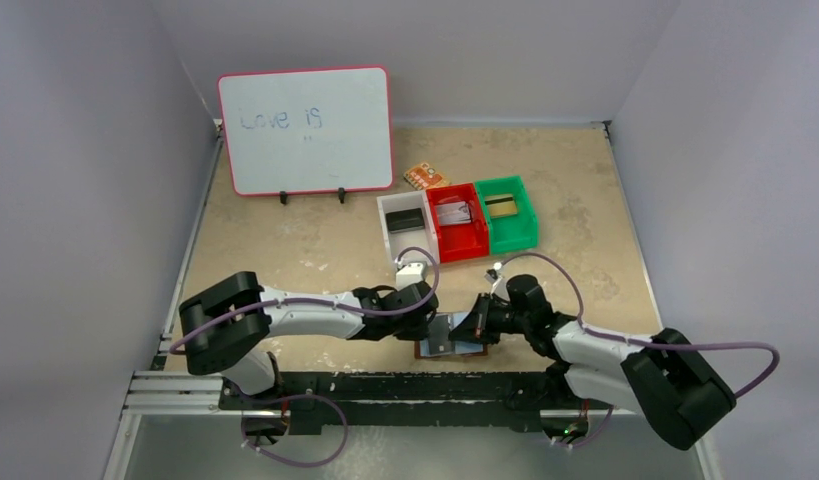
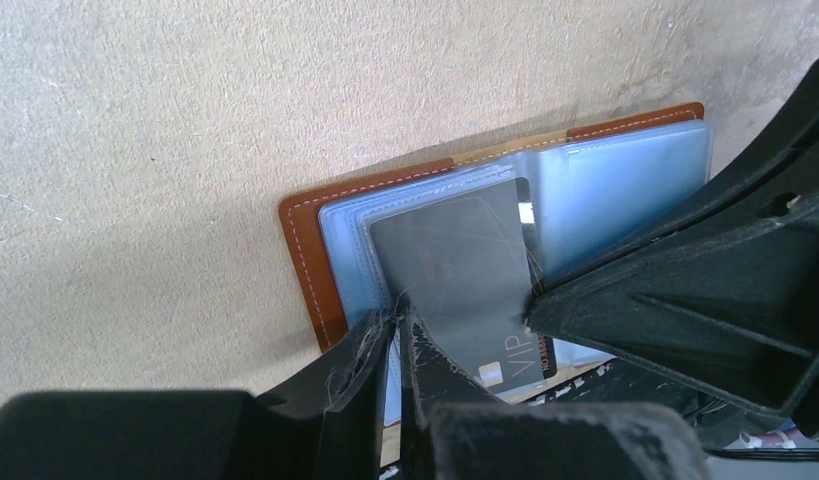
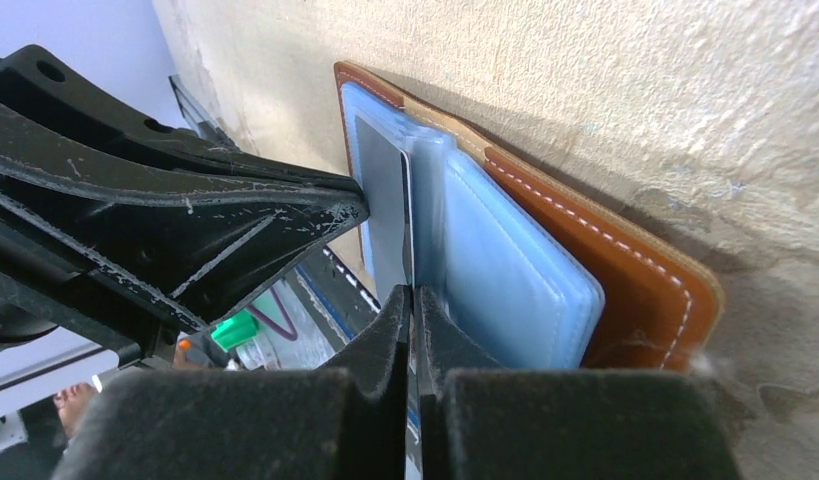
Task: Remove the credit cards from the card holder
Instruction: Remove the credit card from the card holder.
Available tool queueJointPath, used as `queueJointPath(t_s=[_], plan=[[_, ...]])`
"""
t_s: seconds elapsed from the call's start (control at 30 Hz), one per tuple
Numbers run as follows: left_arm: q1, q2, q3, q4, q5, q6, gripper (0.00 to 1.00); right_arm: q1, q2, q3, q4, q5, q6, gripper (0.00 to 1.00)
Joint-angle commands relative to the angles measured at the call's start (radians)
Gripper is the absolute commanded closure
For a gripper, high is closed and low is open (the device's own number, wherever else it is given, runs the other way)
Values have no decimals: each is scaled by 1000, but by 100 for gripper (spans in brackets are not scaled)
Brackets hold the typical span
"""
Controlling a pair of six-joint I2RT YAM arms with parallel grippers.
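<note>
Now, the brown leather-look bifold card holder (image 2: pixel 305 260) lies spread open and flat on the beige bench (image 1: pixel 285 250), close to its near edge, between the two arms. Its pale blue-grey clear plastic pockets (image 2: pixel 625 180) face up. A dark grey plastic credit card (image 2: pixel 455 270) printed "VIP" sits in the left-side pocket, and its right long edge sticks out past the pocket's mouth.

The left hand (image 2: pixel 397 325) has its fingers drawn nearly together, with only a thin slit between them. They pinch the clear pocket's edge about midway along the card's left long edge. I cannot tell whether the card itself is also in that pinch. The right hand (image 3: pixel 413 300) is fully closed, its fingertips meeting on the card's opposite long edge. The two hands' tips are close together over the card holder.

Farther back on the bench, three small open plastic bins stand touching in a slanted row. The white bin (image 1: pixel 386 218) on the left holds a black card (image 1: pixel 407 220). The red bin (image 1: pixel 463 246) in the middle holds a silvery-grey card (image 1: pixel 451 213). The green bin (image 1: pixel 516 238) on the right holds a gold-olive card (image 1: pixel 501 205). Each card lies flat on its bin's floor.

An orange patterned packet (image 1: pixel 425 177) lies on the bench just behind the bins. A pink-framed whiteboard (image 1: pixel 305 130) reading "Love is" stands upright at the back left.
</note>
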Motion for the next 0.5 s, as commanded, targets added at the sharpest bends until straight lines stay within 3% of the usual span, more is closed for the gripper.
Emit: queueJointPath(t_s=[0.0,0.47], plan=[[-8,69,-15,-113,-81,-3,93,3,-64,15,-82,59,1,100],[-18,123,-12,-165,-153,-6,99,-11,-194,-1,-214,112,1,100]])
